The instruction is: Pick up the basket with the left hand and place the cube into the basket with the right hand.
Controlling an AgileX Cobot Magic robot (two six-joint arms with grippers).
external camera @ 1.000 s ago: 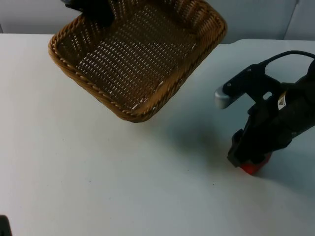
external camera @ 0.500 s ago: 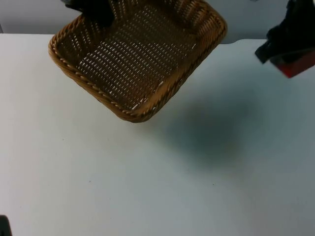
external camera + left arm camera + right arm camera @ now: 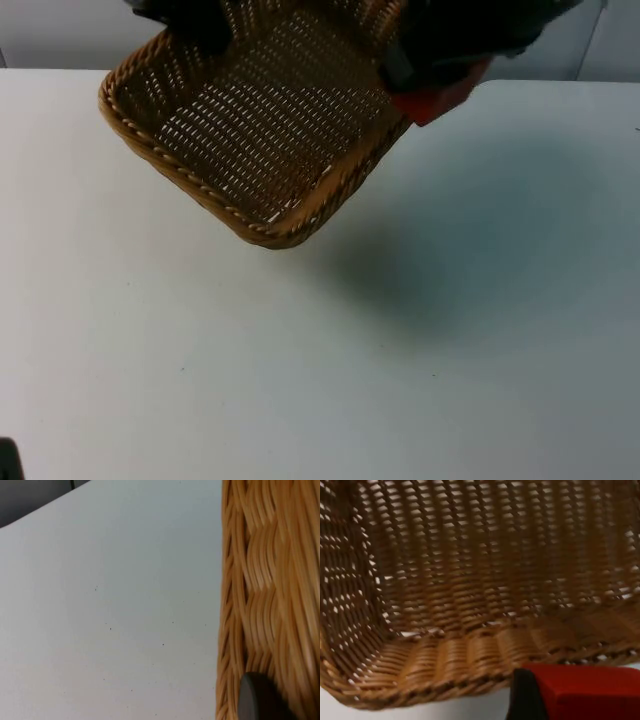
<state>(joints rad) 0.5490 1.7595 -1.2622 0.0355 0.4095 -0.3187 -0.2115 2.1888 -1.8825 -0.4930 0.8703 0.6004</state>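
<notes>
The left end effector (image 3: 190,20) grips the far rim of the wicker basket (image 3: 270,130), holding it tilted in the air above the white tabletop (image 3: 300,380). The right end effector (image 3: 440,75) reaches in from the upper right, clamped on the red cube (image 3: 440,98), which hangs at the basket's right rim.

Black arm hides basket's (image 3: 260,140) far rim

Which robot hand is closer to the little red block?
The right one. The right gripper is holding the small red cube at the rim of the brown woven wicker basket. The left gripper grips the basket's far rim, across from the cube.
</notes>
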